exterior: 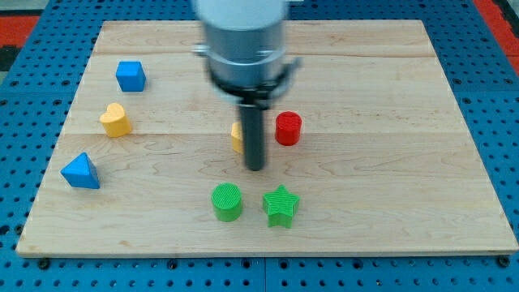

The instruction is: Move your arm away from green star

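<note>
The green star [280,205] lies near the view's bottom, a little right of centre, on the wooden board [389,162]. My tip [255,169] stands above and slightly left of it, a short gap away, touching neither green block. A green cylinder [227,201] sits just left of the star. A yellow block [237,136] is mostly hidden behind the rod; its shape cannot be made out. A red cylinder [288,128] stands just right of the rod.
A blue cube [130,75] is at the view's upper left. A yellow heart [115,120] lies below it. A blue triangle [80,171] sits near the left edge. The arm's grey body [243,40] hangs over the board's top centre.
</note>
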Tool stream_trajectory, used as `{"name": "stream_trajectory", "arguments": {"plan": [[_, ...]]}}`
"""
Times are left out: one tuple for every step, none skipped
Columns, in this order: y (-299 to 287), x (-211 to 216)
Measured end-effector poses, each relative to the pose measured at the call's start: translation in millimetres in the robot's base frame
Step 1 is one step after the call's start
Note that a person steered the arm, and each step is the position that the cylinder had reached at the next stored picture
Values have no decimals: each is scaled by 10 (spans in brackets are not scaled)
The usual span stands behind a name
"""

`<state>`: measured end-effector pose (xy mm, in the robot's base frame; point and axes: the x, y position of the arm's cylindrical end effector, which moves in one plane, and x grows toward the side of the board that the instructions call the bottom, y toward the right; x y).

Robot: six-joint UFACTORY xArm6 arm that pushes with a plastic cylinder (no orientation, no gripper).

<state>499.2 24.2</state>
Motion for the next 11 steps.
{"name": "stream_trajectory", "arguments": {"plan": [[890, 420], [434, 765], [-87, 752], [-93, 743], [255, 678], [375, 412], [418, 360], [419, 360], [420, 360], [427, 360], [395, 348]]}}
